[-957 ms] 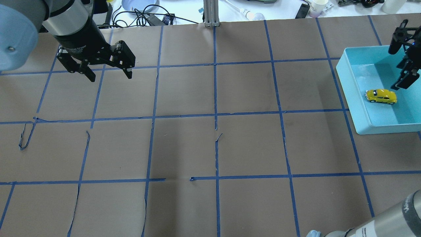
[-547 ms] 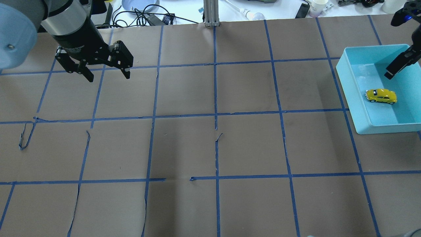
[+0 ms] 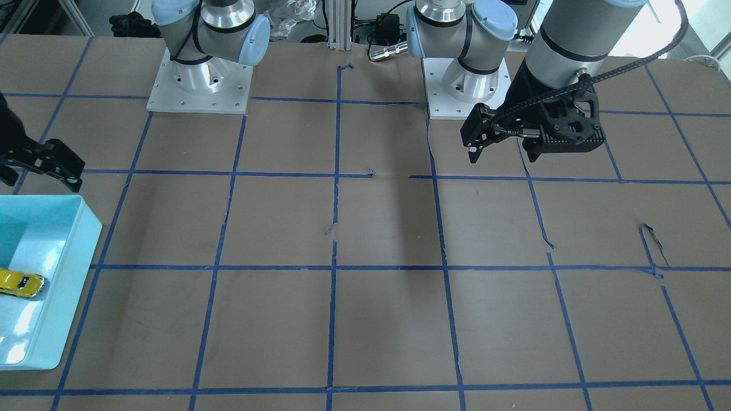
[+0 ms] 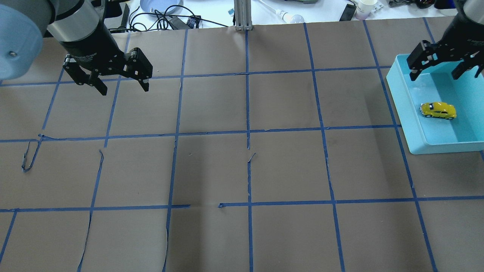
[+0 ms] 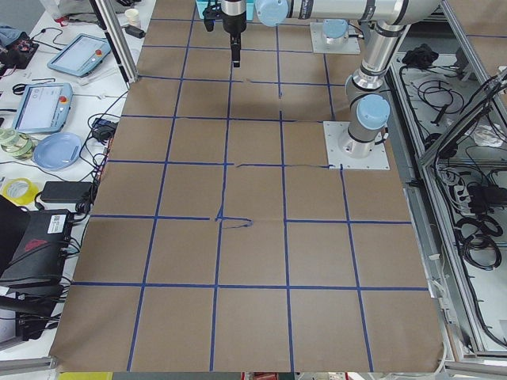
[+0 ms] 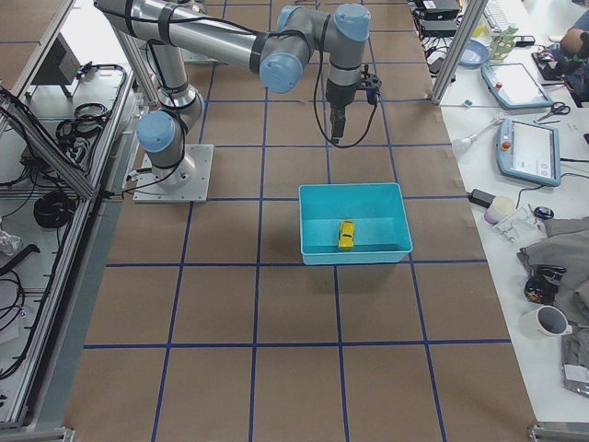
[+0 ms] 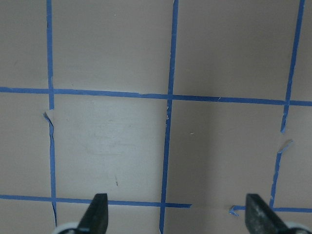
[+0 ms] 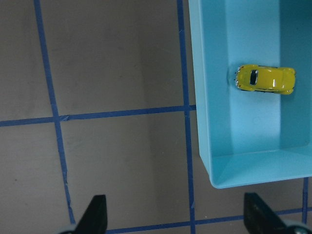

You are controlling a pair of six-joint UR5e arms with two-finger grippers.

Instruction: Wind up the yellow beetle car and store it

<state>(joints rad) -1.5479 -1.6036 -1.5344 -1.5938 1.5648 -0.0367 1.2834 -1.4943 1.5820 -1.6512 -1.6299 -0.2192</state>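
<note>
The yellow beetle car (image 4: 438,110) rests on its wheels on the floor of a teal bin (image 4: 401,102) at the table's right end. It also shows in the front view (image 3: 20,283), the right side view (image 6: 346,234) and the right wrist view (image 8: 265,79). My right gripper (image 4: 435,74) hangs open and empty above the bin's far left corner, clear of the car. It also shows in the front view (image 3: 40,178). My left gripper (image 4: 124,88) is open and empty above the far left of the table, and only bare paper lies between its fingers (image 7: 97,214).
Brown paper with a blue tape grid covers the table (image 4: 245,170). Torn tape ends curl up at the left (image 4: 28,158) and the middle (image 4: 249,155). Cables, a plate and cups lie beyond the far edge (image 4: 162,15). Both arm bases (image 3: 200,85) stand on the robot's side.
My right gripper has lifted out of the bin, turned and shifted to its far left corner. The car has stayed put. My left gripper has barely moved.
</note>
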